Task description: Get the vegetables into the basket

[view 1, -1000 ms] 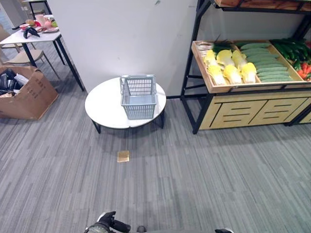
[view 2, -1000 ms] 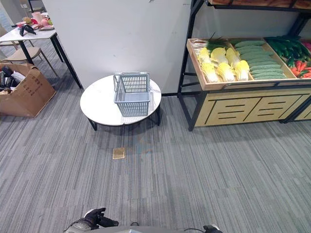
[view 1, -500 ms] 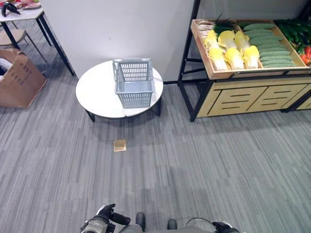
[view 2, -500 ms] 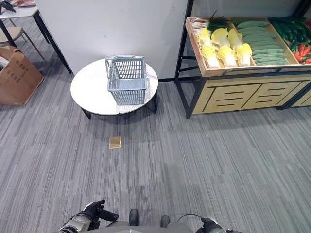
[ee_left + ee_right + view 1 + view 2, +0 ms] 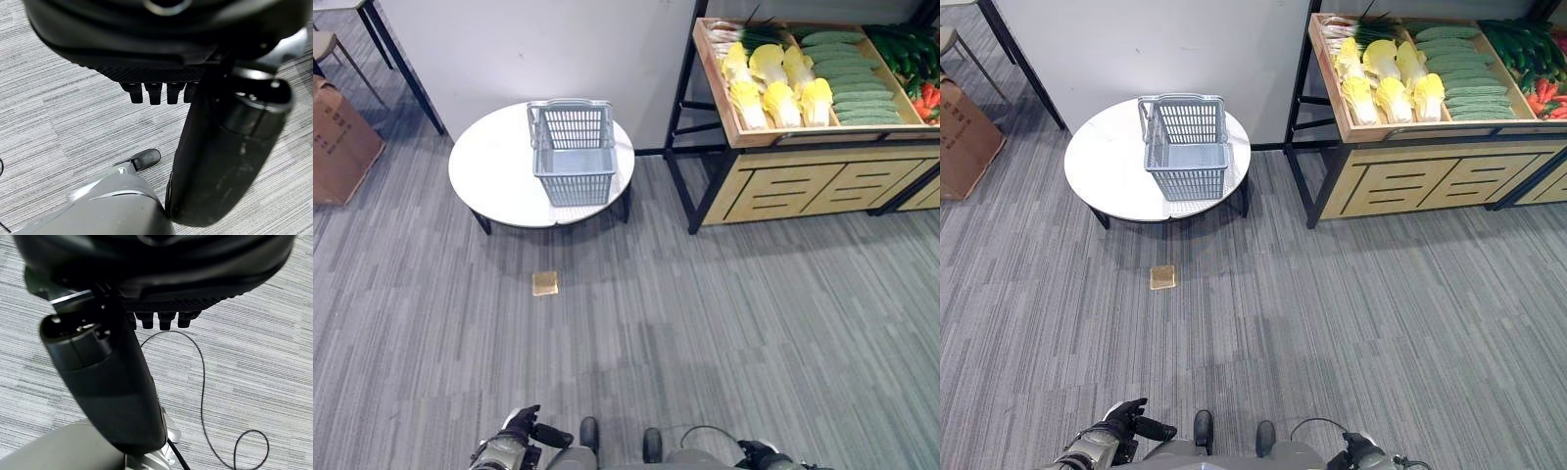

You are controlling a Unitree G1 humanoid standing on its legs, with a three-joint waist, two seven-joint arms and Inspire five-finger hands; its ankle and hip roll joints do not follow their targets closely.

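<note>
The grey plastic basket (image 5: 572,152) stands upright and holds nothing, on a low round white table (image 5: 494,181) by the wall. The vegetables lie in a wooden shelf tray (image 5: 773,137) to its right: yellow-white cabbages (image 5: 773,83), pale green cucumbers (image 5: 847,83), darker green ones and red peppers (image 5: 928,95) at the far right. My left hand (image 5: 514,446) and right hand (image 5: 759,455) hang low at the near edge, far from both. Each wrist view has relaxed fingers (image 5: 156,93) (image 5: 166,320) over bare carpet with nothing held.
A wooden cabinet with black frame legs (image 5: 803,186) carries the tray. A cardboard box (image 5: 337,137) sits at the far left, with a black table leg (image 5: 401,59) behind it. A small tan square (image 5: 545,283) lies on the grey carpet before the table.
The whole picture has shifted, so the camera has moved: table and shelf now sit further up and left. Both hands stay low, holding nothing.
</note>
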